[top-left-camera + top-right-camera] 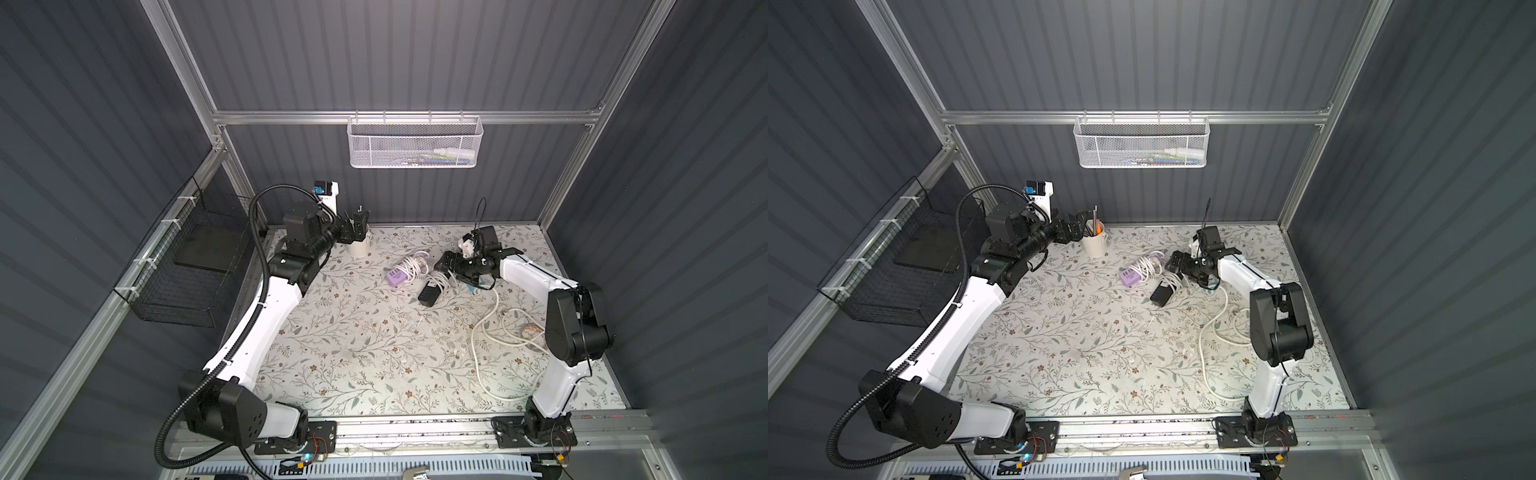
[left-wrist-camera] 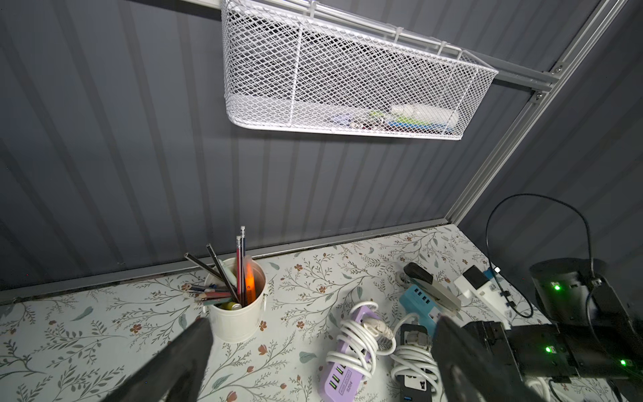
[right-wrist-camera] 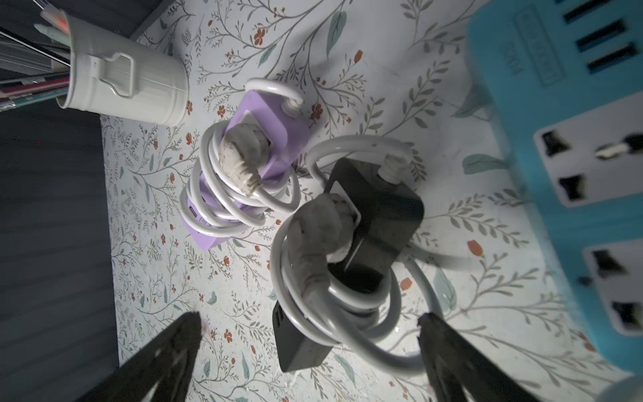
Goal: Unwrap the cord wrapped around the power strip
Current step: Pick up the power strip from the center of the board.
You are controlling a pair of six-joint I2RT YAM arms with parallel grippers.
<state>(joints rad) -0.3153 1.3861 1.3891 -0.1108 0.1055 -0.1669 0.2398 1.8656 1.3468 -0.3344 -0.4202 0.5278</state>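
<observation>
Right gripper (image 1: 439, 266) moving over the black power strip's (image 1: 428, 296) 1 o'clock end (white cord (image 1: 439, 282) wound round it), purple power strip (image 1: 397, 277) just beside at 10 o'clock.

Cup (image 2: 238, 322) of pencils (image 2: 240, 261) stands near back wall (image 1: 415, 62). White mesh basket (image 1: 411, 143) hangs on rail (image 1: 286, 117). Black wire basket (image 1: 178, 291) on left side.

Both top views show the bench (image 1: 353, 353) bright, walls dim. In the right wrist view the blue power strip (image 3: 504, 104) blurs; corners fall dark.
</observation>
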